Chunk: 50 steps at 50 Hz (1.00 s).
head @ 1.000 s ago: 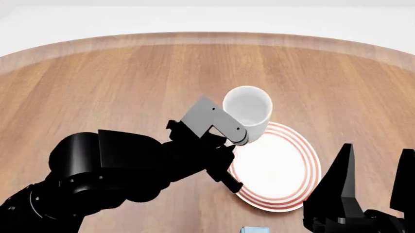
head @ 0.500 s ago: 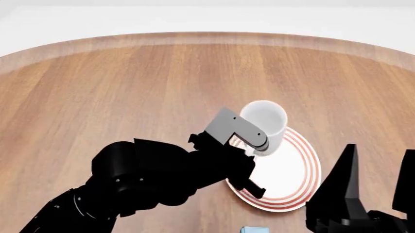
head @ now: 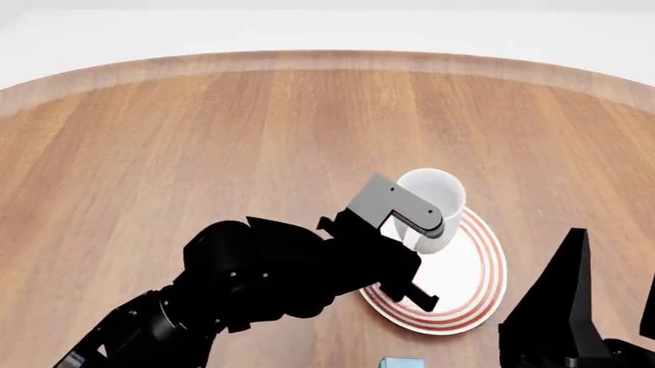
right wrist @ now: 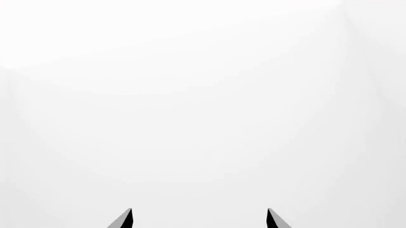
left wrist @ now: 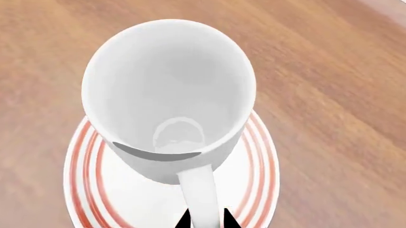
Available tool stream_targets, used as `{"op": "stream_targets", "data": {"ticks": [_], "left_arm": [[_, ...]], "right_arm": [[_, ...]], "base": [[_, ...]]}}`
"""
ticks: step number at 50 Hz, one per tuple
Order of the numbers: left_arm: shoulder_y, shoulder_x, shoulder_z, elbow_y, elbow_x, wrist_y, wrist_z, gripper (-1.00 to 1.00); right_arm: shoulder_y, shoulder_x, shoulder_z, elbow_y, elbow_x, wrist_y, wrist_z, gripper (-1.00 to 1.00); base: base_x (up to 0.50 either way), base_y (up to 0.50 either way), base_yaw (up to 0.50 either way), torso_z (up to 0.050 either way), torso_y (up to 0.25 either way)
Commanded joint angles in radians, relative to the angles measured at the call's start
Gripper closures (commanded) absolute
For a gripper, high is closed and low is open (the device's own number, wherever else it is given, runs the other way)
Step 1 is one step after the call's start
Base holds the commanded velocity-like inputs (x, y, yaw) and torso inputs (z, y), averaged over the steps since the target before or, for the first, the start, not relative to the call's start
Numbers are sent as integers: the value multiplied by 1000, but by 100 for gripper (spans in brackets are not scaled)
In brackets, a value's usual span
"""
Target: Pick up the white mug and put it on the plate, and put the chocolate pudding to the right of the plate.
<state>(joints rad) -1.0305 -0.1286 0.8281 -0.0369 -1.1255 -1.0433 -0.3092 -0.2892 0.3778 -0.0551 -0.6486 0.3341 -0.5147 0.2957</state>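
Note:
The white mug (head: 434, 199) is upright over the far part of the plate (head: 473, 276), a round white plate with red rings; I cannot tell whether it touches. My left gripper (left wrist: 206, 222) is shut on the mug's handle (left wrist: 199, 190); in the left wrist view the mug (left wrist: 168, 90) stands above the plate (left wrist: 254, 166). My right gripper (right wrist: 198, 216) is open and empty, pointing up at the head view's lower right (head: 614, 291). A sliver of the light blue chocolate pudding box (head: 401, 363) shows at the head view's bottom edge.
The round wooden table (head: 205, 138) stretches far and left of the plate. My left arm (head: 266, 284) lies across the near left of the table, hiding the plate's left rim. The right wrist view shows blank white behind my two dark fingertips at its bottom edge.
My left gripper has carried the white mug to the right and toward me, from the plate's far-left edge to over the plate. The right gripper has shifted slightly right.

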Motion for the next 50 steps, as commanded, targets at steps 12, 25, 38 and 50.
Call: {"op": "stream_targets", "data": {"ticks": [12, 25, 38, 50], "left_arm": [[-43, 68, 23, -112, 51, 39, 54, 100], [-59, 87, 63, -230, 73, 77, 96, 100], [-65, 108, 116, -318, 91, 124, 137, 100], [-79, 119, 162, -365, 71, 164, 151, 100]], "right_arm": [[-14, -3, 34, -8, 2, -14, -22, -100], [-15, 1, 26, -11, 1, -18, -22, -100], [-17, 6, 29, -11, 8, -25, -18, -100], [-17, 9, 26, -8, 11, -30, -18, -100]], "base": [[0, 0, 0, 0, 1], [0, 0, 0, 0, 0], [0, 0, 0, 0, 0], [0, 0, 0, 0, 1]]}}
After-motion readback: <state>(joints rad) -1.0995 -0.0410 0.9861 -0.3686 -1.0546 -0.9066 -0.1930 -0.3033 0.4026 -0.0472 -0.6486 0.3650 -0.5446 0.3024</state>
